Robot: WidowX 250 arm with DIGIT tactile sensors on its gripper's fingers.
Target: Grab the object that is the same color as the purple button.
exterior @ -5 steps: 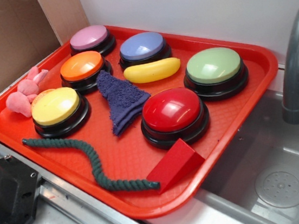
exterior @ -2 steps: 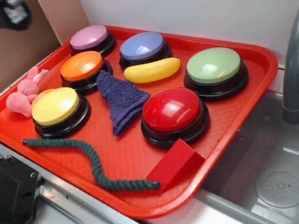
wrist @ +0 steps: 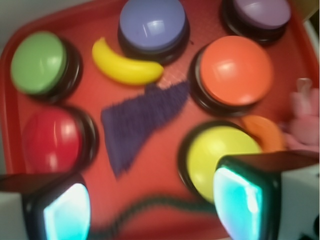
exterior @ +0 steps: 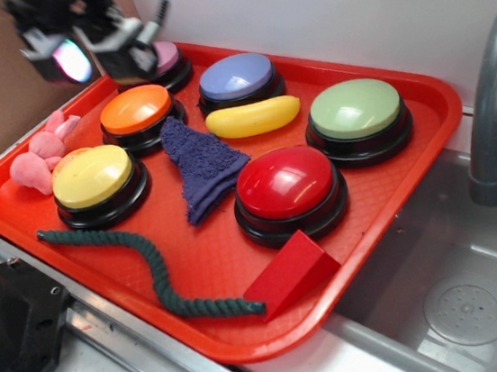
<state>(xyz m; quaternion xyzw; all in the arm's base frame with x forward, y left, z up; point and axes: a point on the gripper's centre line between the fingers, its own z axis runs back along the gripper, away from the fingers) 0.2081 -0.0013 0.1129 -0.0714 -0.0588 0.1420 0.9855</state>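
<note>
The dark purple rag (exterior: 200, 163) (wrist: 142, 117) lies flat on the red tray (exterior: 385, 192), between the orange, yellow and red buttons. The periwinkle purple button (exterior: 236, 77) (wrist: 151, 23) stands at the back, behind a yellow toy banana (exterior: 253, 117). My gripper (exterior: 85, 50) (wrist: 152, 205) hangs high over the tray's back left corner, above the orange button (exterior: 136, 109). It is open, with nothing between its fingers (wrist: 67, 210). It is well apart from the rag.
Pink-mauve (exterior: 150, 60), yellow (exterior: 92, 175), red (exterior: 284, 182) and green (exterior: 355, 108) buttons stand on the tray. A dark green rope (exterior: 155, 270), a red wedge (exterior: 289, 273) and a pink plush toy (exterior: 41, 155) lie there too. A sink (exterior: 463, 305) and grey faucet (exterior: 492, 102) are at the right.
The gripper has come in from the upper left edge, moving right and down over the tray's back left corner. Nothing on the tray has moved.
</note>
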